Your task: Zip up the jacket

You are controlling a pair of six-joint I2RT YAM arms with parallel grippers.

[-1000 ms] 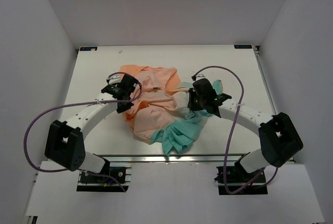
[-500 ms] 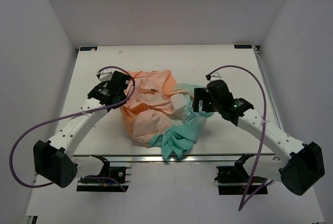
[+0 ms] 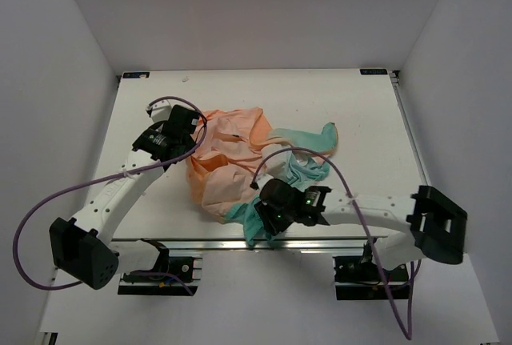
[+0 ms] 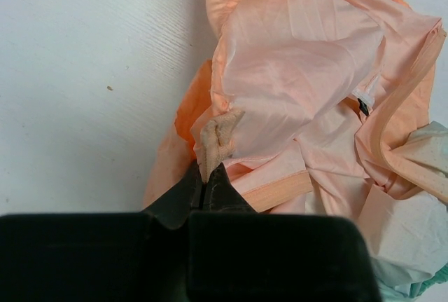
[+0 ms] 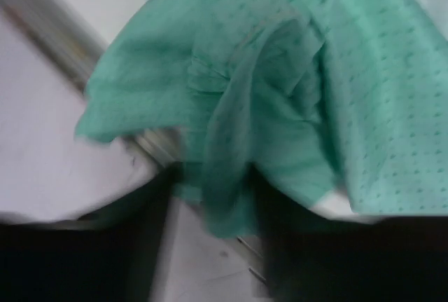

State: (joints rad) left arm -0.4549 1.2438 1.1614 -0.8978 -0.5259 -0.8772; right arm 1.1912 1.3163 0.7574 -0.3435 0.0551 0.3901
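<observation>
The jacket [image 3: 232, 157] lies crumpled mid-table, orange-peach on the left and teal [image 3: 308, 170] on the right and at the front. My left gripper [image 3: 187, 134] is at its left side. In the left wrist view it [image 4: 205, 176] is shut on a pinch of the peach fabric [image 4: 218, 137]. An orange edge band [image 4: 413, 81] runs along the right of that view. My right gripper [image 3: 268, 215] is at the front table edge over the teal hem. In the blurred right wrist view it [image 5: 220, 204] stands open with a fold of teal fabric [image 5: 238, 106] hanging between the fingers.
The metal rail [image 3: 336, 241] of the front table edge runs just beside the right gripper and shows in the right wrist view [image 5: 42, 15]. White walls enclose the table on three sides. Purple cables loop above both arms.
My right arm has swung from the jacket's right side down to the teal hem at the front edge. The teal part is now uncovered on the right. The left gripper has risen.
</observation>
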